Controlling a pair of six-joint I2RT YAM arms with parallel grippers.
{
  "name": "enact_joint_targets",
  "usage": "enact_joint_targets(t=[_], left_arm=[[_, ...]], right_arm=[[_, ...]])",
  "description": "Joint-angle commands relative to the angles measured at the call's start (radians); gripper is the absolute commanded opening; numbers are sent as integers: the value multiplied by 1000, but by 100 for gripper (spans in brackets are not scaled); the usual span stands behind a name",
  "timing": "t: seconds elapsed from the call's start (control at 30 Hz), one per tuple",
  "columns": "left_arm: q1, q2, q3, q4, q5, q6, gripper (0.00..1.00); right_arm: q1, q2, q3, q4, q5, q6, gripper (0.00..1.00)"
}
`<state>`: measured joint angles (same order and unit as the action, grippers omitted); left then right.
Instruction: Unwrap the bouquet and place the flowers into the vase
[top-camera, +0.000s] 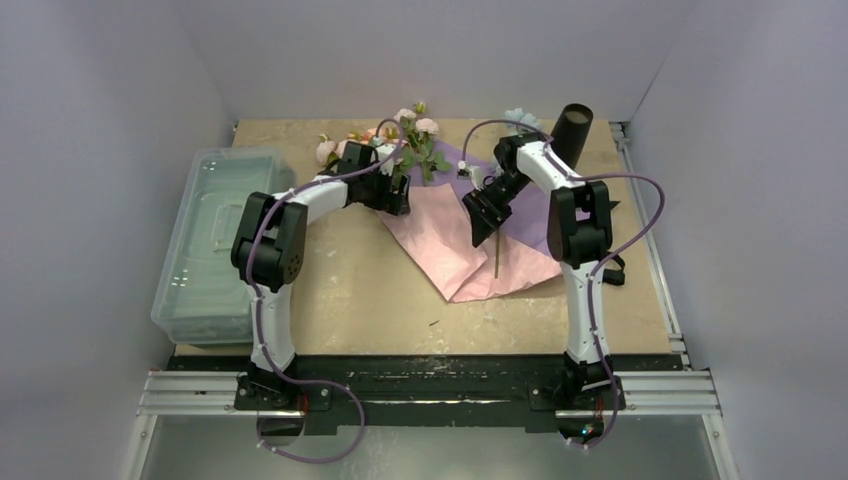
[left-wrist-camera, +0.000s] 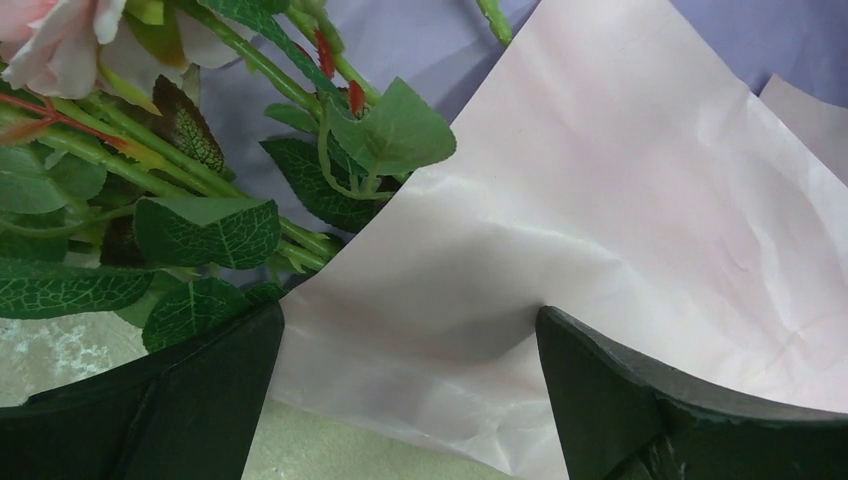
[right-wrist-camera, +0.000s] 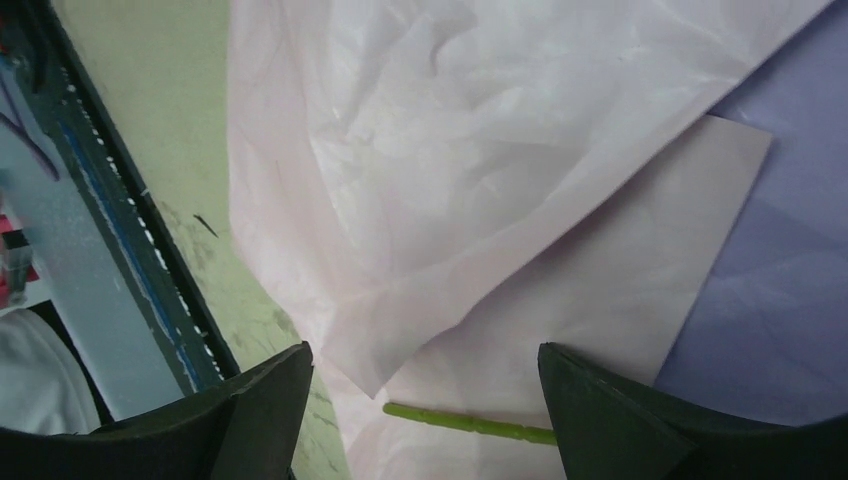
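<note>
No readable text in any of your three views.

You look at plain, unprinted surfaces: the pink wrapping paper (top-camera: 450, 250) and the lilac sheet (top-camera: 532, 228) show only creases, the matte black vase (top-camera: 572, 128) has a bare wall, and the clear plastic bin (top-camera: 205, 240) carries no label you can make out. Any marking on the arms or the base rail is too small to tell from the overhead camera.
</note>
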<state>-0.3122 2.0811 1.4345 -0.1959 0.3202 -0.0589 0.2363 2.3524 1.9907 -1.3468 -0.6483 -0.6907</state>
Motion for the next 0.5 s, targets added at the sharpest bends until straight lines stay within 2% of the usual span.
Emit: enact_joint_targets(t=[0.0, 0.13, 0.33, 0.47], left_arm=[[12, -51, -25, 80, 100, -21, 99], [12, -112, -38, 145, 173, -63, 100], [14, -194, -25, 180, 209, -102, 100], [47, -270, -43, 256, 206, -186, 100]], right_arm=[[17, -42, 11, -32, -161, 30, 86], [28, -16, 15, -26, -261, 69, 81], [29, 5, 2, -23, -442, 124, 73], [33, -66, 11, -18, -543, 122, 78]])
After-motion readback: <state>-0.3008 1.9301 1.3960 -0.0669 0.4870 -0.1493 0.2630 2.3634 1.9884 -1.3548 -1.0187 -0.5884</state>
